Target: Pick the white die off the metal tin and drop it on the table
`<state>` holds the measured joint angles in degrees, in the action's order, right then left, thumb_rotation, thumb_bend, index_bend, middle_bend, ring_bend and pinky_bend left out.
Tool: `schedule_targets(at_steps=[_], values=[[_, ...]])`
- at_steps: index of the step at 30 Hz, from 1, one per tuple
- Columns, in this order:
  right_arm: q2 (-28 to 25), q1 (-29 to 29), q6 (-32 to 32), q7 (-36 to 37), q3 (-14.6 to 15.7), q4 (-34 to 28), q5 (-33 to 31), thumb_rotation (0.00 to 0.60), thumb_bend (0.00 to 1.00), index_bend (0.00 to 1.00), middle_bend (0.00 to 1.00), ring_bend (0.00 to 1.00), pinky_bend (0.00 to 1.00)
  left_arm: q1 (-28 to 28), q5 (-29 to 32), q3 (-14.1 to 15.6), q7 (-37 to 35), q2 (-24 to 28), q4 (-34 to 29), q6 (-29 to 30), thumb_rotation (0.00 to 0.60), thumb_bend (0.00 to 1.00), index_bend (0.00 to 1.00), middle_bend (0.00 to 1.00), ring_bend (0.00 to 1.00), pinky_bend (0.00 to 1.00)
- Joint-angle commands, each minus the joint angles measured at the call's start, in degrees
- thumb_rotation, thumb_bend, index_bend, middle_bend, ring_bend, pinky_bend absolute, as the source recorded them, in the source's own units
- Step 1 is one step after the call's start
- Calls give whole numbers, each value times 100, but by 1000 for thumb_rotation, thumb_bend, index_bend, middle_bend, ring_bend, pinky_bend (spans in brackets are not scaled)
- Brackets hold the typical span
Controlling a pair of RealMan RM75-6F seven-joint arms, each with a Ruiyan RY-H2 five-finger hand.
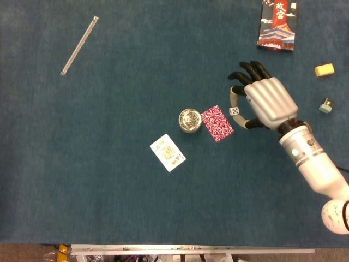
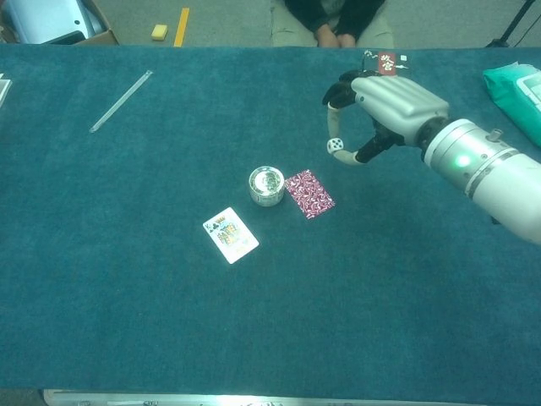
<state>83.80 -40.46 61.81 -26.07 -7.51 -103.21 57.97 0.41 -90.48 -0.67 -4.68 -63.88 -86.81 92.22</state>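
The right hand (image 1: 264,101) hangs above the desk (image 1: 109,191) with the white die (image 1: 234,111) pinched between its thumb and a pale beige fingertip; the rest of the fingers are fanned out loosely, doing no work. The die is off the desk surface, in the air, which the chest view makes plain: it sits in the grip (image 2: 336,145) well above the blue cloth. The left hand shows in neither view.

The metal tin (image 1: 189,119) stands bare near the middle of the desk, its lid empty, so the picking half of the job looks done. What is left, I would judge, is only the letting go. The hand is off to the right of the tin and past the red patterned card (image 1: 217,123) that lies just beside it, probably so the die lands on open cloth rather than on a card or back on the tin. A light pinch like this suits a small cube, since spreading thumb and finger is all the release needs.

A face-up playing card (image 1: 168,152) lies nearer the front edge, apart from the tin. A clear rod (image 1: 79,45) rests toward the far left corner, and a dark printed box (image 1: 278,24), a yellow block (image 1: 324,69) and a small grey object (image 1: 326,105) sit along the right side.
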Motion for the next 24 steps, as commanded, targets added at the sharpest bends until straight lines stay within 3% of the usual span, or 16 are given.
schedule_targets(at_steps=[1,4,9,12,24], values=[[471,126,370,722,-93,454,842,600,270,576,237,0,0,20,13,-1,-2,13,-3,26,600,267,275,209,133,128],[945,167,719,1302,-133,968,1534,600,270,550,220,0,0,54,25,-1,-20,30,6,74,600,267,275,209,133,128],[1201,155,814,1533,-133,1285,1921,600,270,165,129,0,0,115,76,-16,-100,30,50,152,600,267,263,209,133,115],[1197,214,863,1597,-154,1301,1958,600,271,37,120,0,0,128,92,-8,-126,22,82,142,600,267,254,209,133,104],[898,400,935,1514,-244,1125,1990,600,270,0,120,0,0,71,9,-3,-32,31,-4,94,600,267,254,209,133,104]])
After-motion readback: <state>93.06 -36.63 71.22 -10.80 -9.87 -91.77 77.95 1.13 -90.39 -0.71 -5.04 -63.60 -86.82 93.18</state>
